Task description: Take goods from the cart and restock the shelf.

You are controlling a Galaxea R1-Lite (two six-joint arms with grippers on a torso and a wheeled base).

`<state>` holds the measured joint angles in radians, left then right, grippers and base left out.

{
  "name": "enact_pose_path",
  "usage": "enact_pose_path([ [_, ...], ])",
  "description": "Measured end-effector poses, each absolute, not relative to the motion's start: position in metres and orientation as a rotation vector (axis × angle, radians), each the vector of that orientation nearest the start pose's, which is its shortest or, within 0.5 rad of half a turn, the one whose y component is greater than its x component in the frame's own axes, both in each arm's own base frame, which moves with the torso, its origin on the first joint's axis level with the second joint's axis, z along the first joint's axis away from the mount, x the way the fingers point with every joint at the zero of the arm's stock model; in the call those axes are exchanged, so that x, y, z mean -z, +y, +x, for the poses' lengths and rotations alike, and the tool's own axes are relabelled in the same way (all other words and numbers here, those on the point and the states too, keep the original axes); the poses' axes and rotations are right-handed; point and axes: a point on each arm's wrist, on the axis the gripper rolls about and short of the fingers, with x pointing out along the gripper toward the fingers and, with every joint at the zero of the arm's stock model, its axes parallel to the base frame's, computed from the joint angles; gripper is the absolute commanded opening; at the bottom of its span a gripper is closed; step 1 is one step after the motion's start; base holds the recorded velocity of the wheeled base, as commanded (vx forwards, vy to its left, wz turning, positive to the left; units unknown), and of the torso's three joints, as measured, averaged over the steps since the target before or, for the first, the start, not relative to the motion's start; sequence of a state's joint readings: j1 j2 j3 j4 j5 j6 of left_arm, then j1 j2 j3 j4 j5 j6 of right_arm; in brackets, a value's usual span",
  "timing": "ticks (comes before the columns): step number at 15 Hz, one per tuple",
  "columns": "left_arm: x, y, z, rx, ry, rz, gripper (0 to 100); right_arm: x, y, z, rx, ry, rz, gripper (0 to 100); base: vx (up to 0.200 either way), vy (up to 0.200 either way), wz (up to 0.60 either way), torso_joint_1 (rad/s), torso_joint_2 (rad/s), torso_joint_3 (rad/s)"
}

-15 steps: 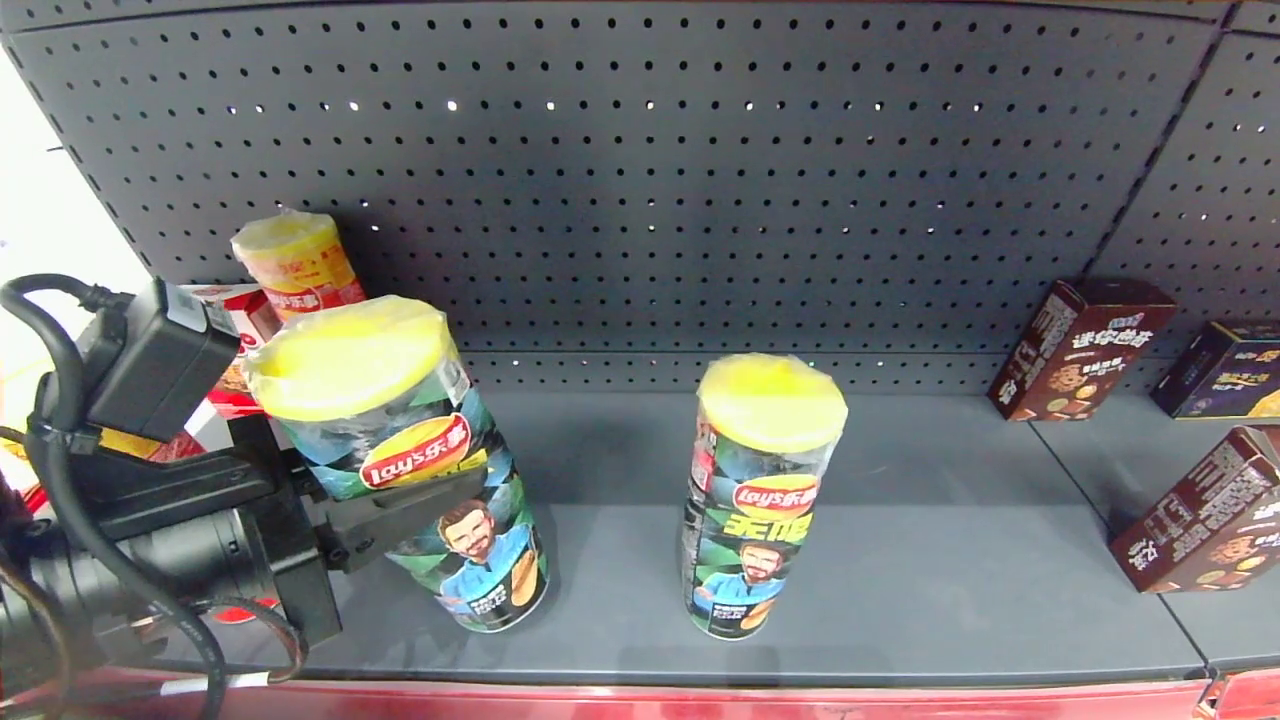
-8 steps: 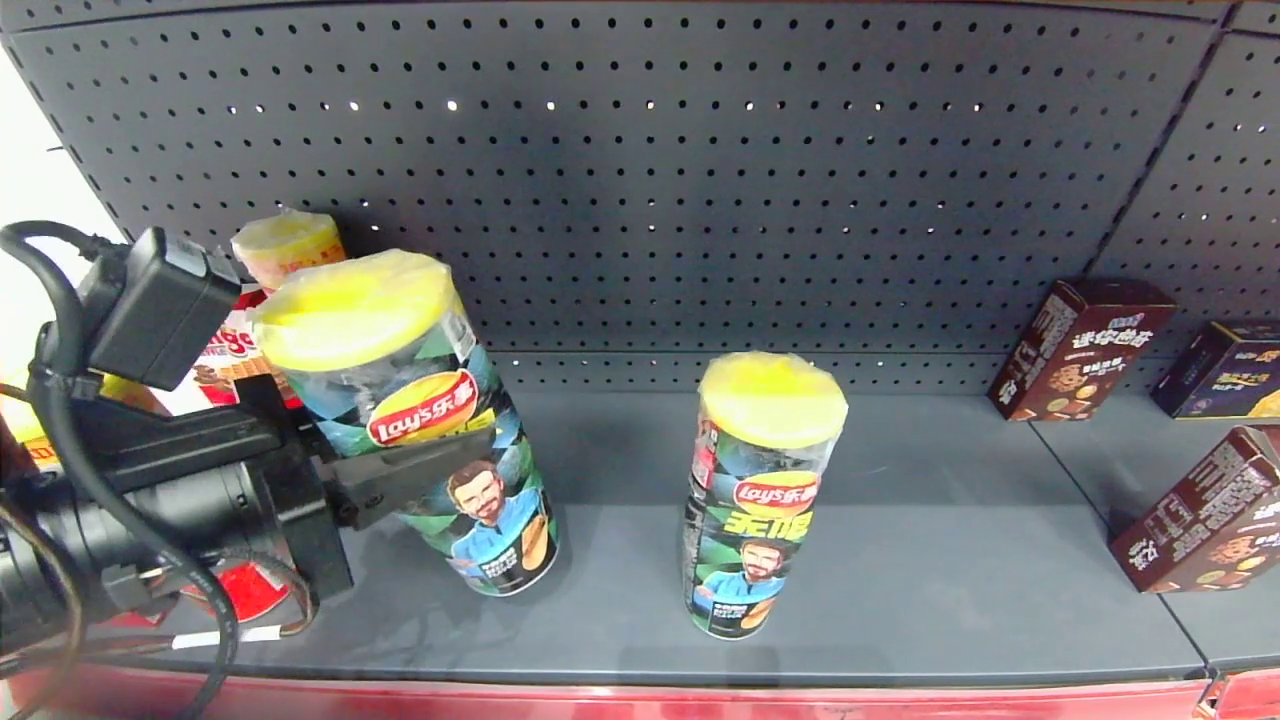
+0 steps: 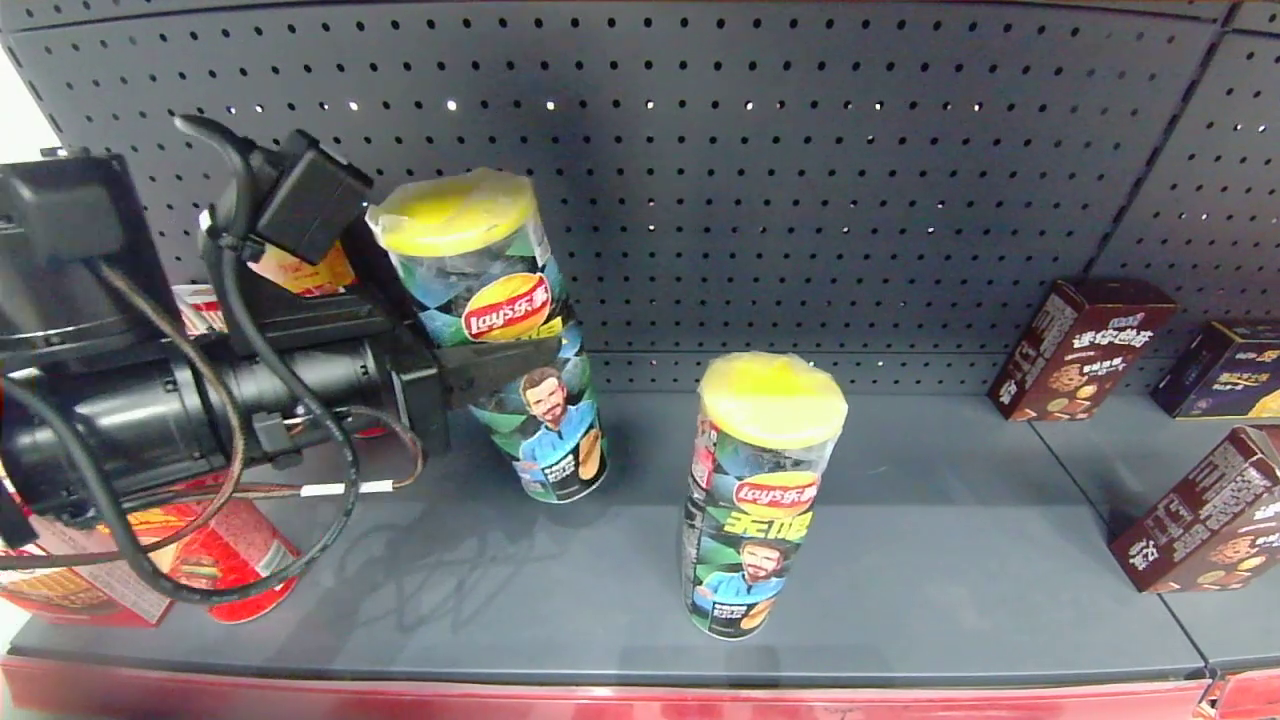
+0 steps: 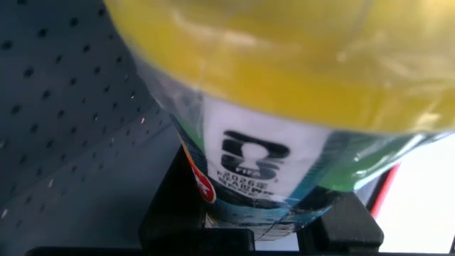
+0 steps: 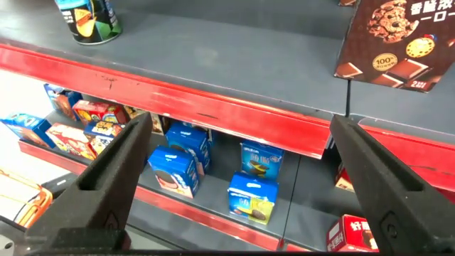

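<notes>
My left gripper [image 3: 497, 366] is shut on a chip can [image 3: 490, 320] with a yellow lid, gripping it at mid-height. The can leans slightly, close to the pegboard at the back left of the grey shelf [image 3: 940, 560]; I cannot tell whether its base touches. Up close, the same chip can [image 4: 284, 149] sits between the left gripper [image 4: 263, 224] fingers. A second, matching can [image 3: 760, 500] stands upright mid-shelf, nearer the front. My right gripper [image 5: 245, 192] hangs open with nothing in it, in front of the shelf's red edge [image 5: 213, 107].
Brown cookie boxes [image 3: 1090, 345] [image 3: 1200, 510] stand at the right, a dark box [image 3: 1225, 370] behind them. Red packs [image 3: 230, 570] lie at the front left under my left arm. Blue boxes [image 5: 174, 167] fill the lower shelf. The pegboard [image 3: 760, 180] closes the back.
My left arm has carried the held can up, to the right and back toward the pegboard. The standing can and the boxes have stayed put.
</notes>
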<state>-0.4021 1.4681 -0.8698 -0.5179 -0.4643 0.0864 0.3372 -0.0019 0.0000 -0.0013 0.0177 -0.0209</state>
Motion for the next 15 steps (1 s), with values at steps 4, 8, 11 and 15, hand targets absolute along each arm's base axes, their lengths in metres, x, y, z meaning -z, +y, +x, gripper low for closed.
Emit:
enact_pose_path([
  [4,-0.245,-0.126,0.271,0.899,0.075,0.101,0,-0.076,-0.007,-0.022,-0.355,-0.007,-0.020,100,0.000,0.000,0.00,0.000,0.00,0.000],
  [8,-0.242,-0.148,0.307,1.021,0.102,0.129,0,-0.076,-0.007,-0.022,-0.355,-0.007,-0.020,100,0.000,0.000,0.00,0.000,0.00,0.000],
  [11,-0.238,-0.161,0.321,1.054,0.150,0.129,0,-0.076,-0.007,-0.022,-0.355,-0.007,-0.020,100,0.000,0.000,0.00,0.000,0.00,0.000],
  [15,-0.234,-0.175,0.335,1.072,0.151,0.131,0,-0.076,-0.007,-0.022,-0.355,-0.007,-0.021,100,0.000,0.000,0.00,0.000,0.00,0.000],
])
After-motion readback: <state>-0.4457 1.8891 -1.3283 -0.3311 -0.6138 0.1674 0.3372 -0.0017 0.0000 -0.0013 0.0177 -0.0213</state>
